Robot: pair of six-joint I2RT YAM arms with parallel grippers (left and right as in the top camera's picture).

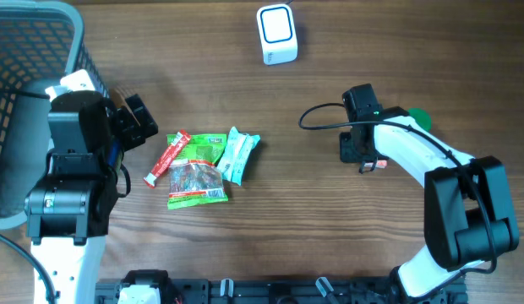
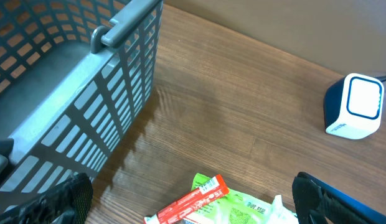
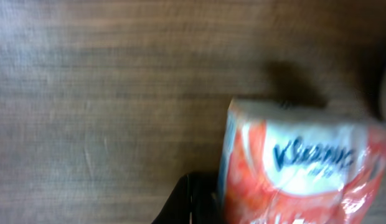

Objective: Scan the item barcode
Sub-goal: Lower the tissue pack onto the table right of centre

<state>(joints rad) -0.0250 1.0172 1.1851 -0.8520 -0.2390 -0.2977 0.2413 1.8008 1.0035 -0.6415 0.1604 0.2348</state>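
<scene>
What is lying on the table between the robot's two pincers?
In the overhead view, a little heap of snack packets lies between the left pincer and the right pincer.

The tissue pack (image 3: pixel 305 168), glossy orange-red and white with blue Kleenex lettering, lies beside the right gripper (image 1: pixel 361 157). The scanner (image 1: pixel 276 34), a small white box with a blue-rimmed window, stands well apart, beyond the gripper and to its left.
</scene>
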